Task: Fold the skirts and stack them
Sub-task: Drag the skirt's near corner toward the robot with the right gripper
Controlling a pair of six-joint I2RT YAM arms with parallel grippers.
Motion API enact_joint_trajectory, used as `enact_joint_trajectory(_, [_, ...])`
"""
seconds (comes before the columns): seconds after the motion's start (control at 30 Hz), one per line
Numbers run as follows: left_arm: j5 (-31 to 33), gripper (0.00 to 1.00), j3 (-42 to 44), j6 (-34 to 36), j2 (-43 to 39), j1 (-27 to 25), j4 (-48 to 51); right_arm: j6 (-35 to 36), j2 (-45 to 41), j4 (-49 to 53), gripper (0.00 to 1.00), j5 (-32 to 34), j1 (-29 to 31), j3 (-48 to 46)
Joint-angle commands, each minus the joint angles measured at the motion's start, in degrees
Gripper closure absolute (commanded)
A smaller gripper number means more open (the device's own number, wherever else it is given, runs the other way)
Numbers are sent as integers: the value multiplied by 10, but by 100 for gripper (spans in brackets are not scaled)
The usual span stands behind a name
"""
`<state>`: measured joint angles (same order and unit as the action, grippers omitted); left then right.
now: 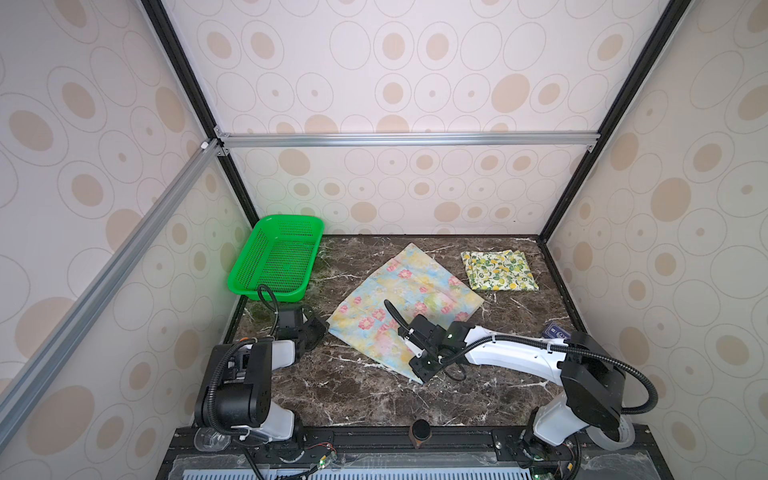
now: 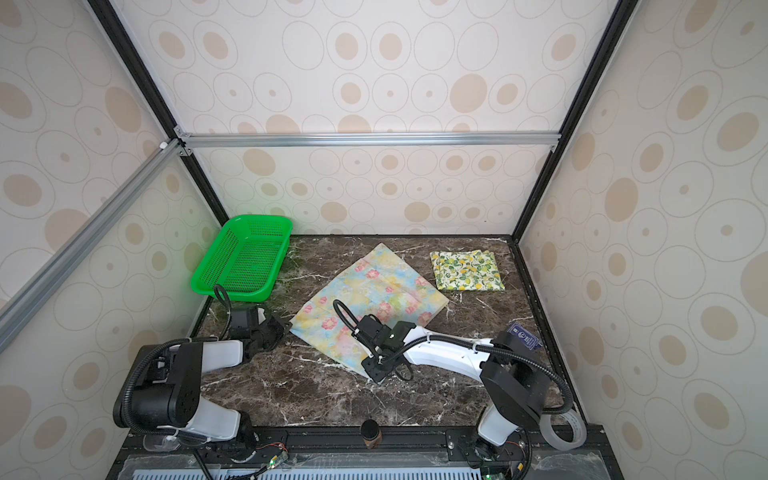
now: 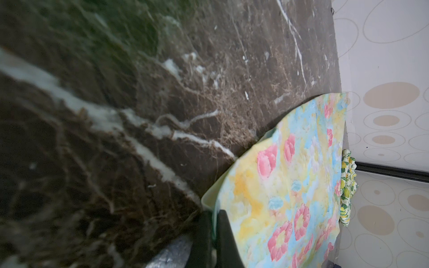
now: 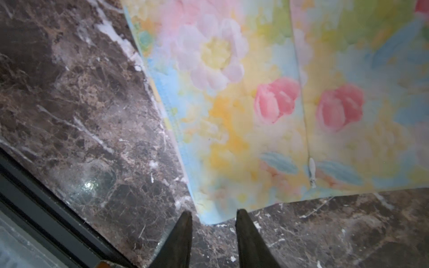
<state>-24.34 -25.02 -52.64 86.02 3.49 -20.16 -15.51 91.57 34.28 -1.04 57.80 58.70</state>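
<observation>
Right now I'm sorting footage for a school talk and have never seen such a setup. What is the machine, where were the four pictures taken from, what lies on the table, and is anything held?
It is a robot with two arms, each ending in a two-fingered clamp, a gripper. Two pictures come from a paired camera overhead and show nearly the same scene; two come from cameras on the wrists. On the dark marbled table lie a pastel flowered skirt, spread flat, a folded lemon-print skirt at the back right, and an empty green basket at the back left. The left gripper is shut on one corner of the flowered skirt. The right gripper is open, straddling another corner without gripping it.
</observation>
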Motion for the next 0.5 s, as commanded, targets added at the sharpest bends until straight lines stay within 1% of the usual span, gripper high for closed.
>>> enact_joint_trajectory(0.0, [0, 100, -17, 16, 9, 3, 10, 9, 14, -1, 66, 12, 18, 0])
enact_joint_trajectory(0.23, [-6, 100, -23, 24, 19, 2, 18, 13, 34, 1, 69, 11, 33, 2])
enact_joint_trajectory(0.3, [-6, 100, -28, 30, 21, 3, 25, 14, 40, 3, 65, 24, 36, 2])
enact_joint_trajectory(0.47, [-4, 100, -34, 35, 21, 3, 36, 18, 43, -1, 62, 39, 39, -1])
